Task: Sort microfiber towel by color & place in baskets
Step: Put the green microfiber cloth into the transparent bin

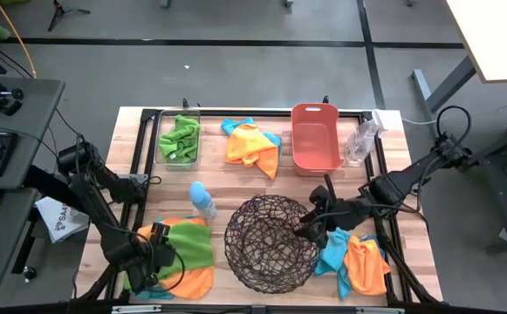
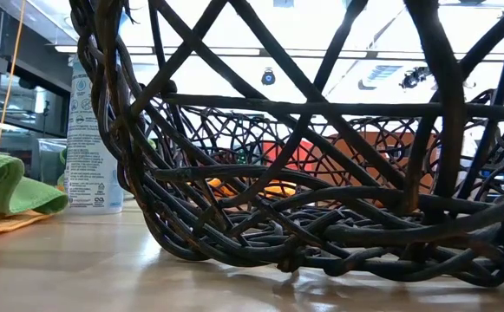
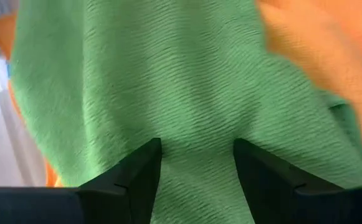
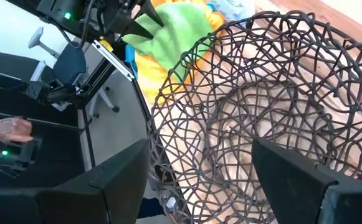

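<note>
Writing: the white spray bottle (image 2: 91, 139) beside the wire basket carries a printed label with small icons and fine text, too small to read. A white sheet (image 1: 58, 218) off the table's left edge shows dark letters beginning "SA"; the rest is hidden.

Left gripper (image 3: 196, 163): near-left of the table, fingers apart, pressed down onto a green towel (image 3: 168, 93) that fills the gap between them; not clamped. This green towel lies on an orange towel (image 1: 194, 281) in the near-left pile.

Right gripper (image 4: 199, 168): near-right, fingers apart, holding nothing, at the right rim of the round dark wire basket (image 1: 270, 242), which stands near centre. Just right of it lies a pile of turquoise towel (image 1: 333, 255) and orange towel (image 1: 368, 266).

Clear bin (image 1: 180, 138): far left, holding a green towel (image 1: 181, 135).

Salmon basket (image 1: 315, 138): far right, with a clear spray bottle (image 1: 362, 139) just right of it.

Between bin and salmon basket: orange towel (image 1: 251, 146) over a turquoise one.
</note>
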Action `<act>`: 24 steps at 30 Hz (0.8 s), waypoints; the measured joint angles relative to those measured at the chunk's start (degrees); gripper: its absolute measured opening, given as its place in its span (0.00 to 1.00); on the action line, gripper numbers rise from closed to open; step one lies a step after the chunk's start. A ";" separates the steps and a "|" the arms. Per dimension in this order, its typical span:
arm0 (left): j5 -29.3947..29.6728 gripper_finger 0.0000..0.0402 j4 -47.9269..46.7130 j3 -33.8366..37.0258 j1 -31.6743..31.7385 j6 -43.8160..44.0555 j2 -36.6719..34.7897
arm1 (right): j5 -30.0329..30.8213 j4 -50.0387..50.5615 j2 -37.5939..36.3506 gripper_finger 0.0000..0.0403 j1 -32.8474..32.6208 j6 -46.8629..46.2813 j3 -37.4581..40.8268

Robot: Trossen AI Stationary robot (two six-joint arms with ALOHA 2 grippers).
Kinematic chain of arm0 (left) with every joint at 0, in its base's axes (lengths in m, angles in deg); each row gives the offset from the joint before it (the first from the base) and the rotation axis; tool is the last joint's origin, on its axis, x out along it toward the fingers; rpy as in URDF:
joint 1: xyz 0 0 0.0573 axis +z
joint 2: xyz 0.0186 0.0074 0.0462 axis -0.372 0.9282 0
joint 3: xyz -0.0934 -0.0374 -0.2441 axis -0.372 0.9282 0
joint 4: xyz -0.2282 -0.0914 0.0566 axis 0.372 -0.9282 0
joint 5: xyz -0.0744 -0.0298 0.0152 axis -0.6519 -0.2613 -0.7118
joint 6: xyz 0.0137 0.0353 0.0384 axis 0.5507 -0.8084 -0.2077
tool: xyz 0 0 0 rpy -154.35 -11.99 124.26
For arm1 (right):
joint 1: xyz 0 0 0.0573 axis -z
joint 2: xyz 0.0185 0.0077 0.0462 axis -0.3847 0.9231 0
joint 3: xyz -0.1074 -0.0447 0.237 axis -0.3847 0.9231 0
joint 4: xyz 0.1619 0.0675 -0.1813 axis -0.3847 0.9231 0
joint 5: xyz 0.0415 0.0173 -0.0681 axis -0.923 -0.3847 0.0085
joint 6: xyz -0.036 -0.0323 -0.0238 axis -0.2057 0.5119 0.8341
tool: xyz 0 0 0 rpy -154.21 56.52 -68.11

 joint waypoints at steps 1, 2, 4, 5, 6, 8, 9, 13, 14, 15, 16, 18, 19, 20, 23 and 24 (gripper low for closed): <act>0.00 0.43 0.11 0.00 0.08 -0.30 0.00 | 0.01 0.00 0.01 0.69 0.00 0.44 0.00; -0.03 0.38 0.11 -0.02 0.20 -0.33 0.00 | 0.01 0.00 0.01 0.69 -0.02 0.68 0.00; -1.18 0.24 0.06 -0.06 0.57 -0.30 0.00 | -0.01 0.02 0.01 0.69 -0.09 1.12 -0.02; -2.15 0.15 -0.10 -0.22 0.77 -0.35 -0.04 | -0.06 0.02 0.01 0.69 -0.09 1.58 -0.02; -3.02 0.08 -0.15 -0.42 0.84 -0.35 -0.22 | -0.06 0.01 0.01 0.69 -0.09 2.04 -0.02; -3.48 0.04 -0.06 -0.90 1.02 0.09 -1.06 | -0.07 0.02 0.01 0.69 -0.09 3.23 -0.02; -3.53 0.03 -0.06 -1.19 1.21 0.08 -1.51 | -0.08 0.01 0.01 0.69 -0.09 3.83 -0.02; -3.72 0.00 -2.77 -2.92 2.41 0.57 -4.93 | -0.14 0.02 -0.01 0.69 -0.07 5.90 -0.04; -3.69 0.00 -4.00 -3.98 2.76 0.59 -6.30 | -0.17 0.02 -0.03 0.69 -0.08 6.31 -0.04; -3.54 0.00 -5.48 -5.33 3.03 0.59 -7.75 | -0.20 0.02 -0.04 0.69 -0.07 6.69 -0.04; -3.36 0.00 -7.00 -6.76 3.30 0.59 -9.27 | -0.21 0.02 -0.09 0.69 -0.07 7.04 -0.04; -2.79 0.00 -10.76 -10.40 4.00 0.52 -12.36 | -0.22 0.02 -0.21 0.69 -0.07 7.56 -0.04; -2.37 0.00 -12.49 -12.41 4.39 0.56 -13.84 | -0.23 -0.01 -0.23 0.69 -0.07 7.97 -0.04; -1.72 0.00 -14.51 -14.59 4.79 0.68 -15.34 | -0.22 -0.19 -0.23 0.69 -0.07 8.35 -0.04; 1.50 0.00 -21.15 -21.56 6.01 2.53 -19.06 | -0.23 -1.04 -0.23 0.69 -0.07 9.69 -0.04; 3.10 0.00 -23.92 -24.02 6.40 4.13 -20.10 | -0.24 -1.42 -0.25 0.69 -0.07 9.98 -0.04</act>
